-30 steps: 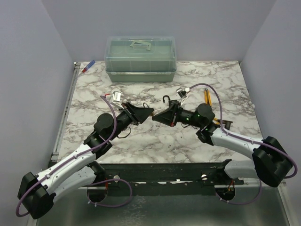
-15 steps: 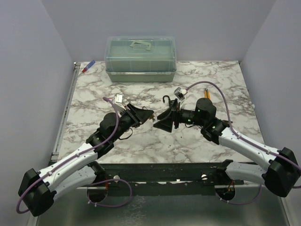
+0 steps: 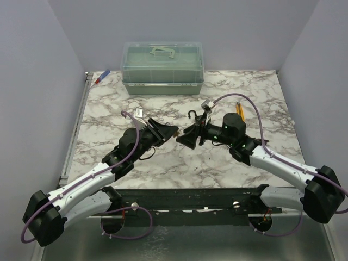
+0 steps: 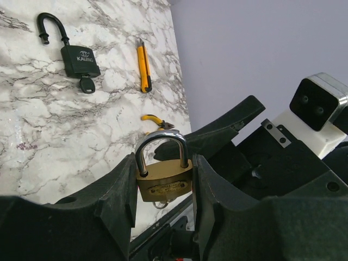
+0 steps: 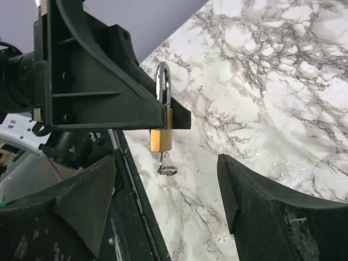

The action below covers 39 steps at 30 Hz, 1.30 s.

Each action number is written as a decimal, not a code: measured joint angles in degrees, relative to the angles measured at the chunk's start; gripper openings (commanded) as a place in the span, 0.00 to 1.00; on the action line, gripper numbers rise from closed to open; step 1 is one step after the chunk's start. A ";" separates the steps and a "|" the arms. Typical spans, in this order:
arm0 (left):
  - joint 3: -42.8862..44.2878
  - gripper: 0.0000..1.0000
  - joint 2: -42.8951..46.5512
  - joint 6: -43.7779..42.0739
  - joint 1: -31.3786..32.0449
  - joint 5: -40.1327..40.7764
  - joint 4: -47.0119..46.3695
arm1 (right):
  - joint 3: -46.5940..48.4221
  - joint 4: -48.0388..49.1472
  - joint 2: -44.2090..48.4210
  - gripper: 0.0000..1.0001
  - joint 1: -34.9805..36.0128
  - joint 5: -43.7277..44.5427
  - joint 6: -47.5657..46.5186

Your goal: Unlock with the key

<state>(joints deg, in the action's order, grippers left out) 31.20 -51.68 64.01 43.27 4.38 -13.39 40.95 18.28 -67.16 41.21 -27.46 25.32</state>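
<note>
My left gripper (image 4: 165,185) is shut on the small brass padlock (image 4: 164,182), held upright above the table with its shackle down in the body. A thin silver key sticks out of the underside of the brass padlock (image 5: 161,138). My right gripper (image 5: 166,187) faces it from just below, open, its fingers standing either side of the key and touching nothing. The black padlock (image 4: 80,58) lies on the marble with its shackle open. Another key (image 4: 87,85), black-headed, sticks out of its bottom. In the top view both grippers (image 3: 173,132) (image 3: 187,139) meet at mid-table.
A yellow utility knife (image 4: 143,68) and yellow-handled pliers (image 4: 155,120) lie right of the black padlock. A green lidded box (image 3: 163,68) stands at the back, a red-and-blue pen (image 3: 102,76) beside it. The table's dark front rail (image 3: 185,198) runs below the grippers.
My right gripper has gone from shut to open and drawn back a little from the brass padlock. The left gripper has kept its hold and moved down a little.
</note>
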 measured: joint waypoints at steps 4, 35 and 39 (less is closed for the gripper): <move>0.07 0.00 -0.09 0.81 0.00 0.35 0.00 | -0.13 2.03 -0.83 0.78 0.33 2.38 0.11; 0.09 0.00 -0.52 5.68 0.00 3.93 -0.22 | -0.55 14.43 -8.48 0.26 3.50 9.03 3.93; 0.09 0.00 -0.52 5.77 0.00 4.11 -0.26 | -0.66 15.41 -8.70 0.12 3.85 9.18 4.61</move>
<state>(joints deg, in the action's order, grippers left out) 31.29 -52.21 69.78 43.27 8.49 -13.65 40.29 33.69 -75.85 45.06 -18.28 29.93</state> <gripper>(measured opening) 0.417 0.226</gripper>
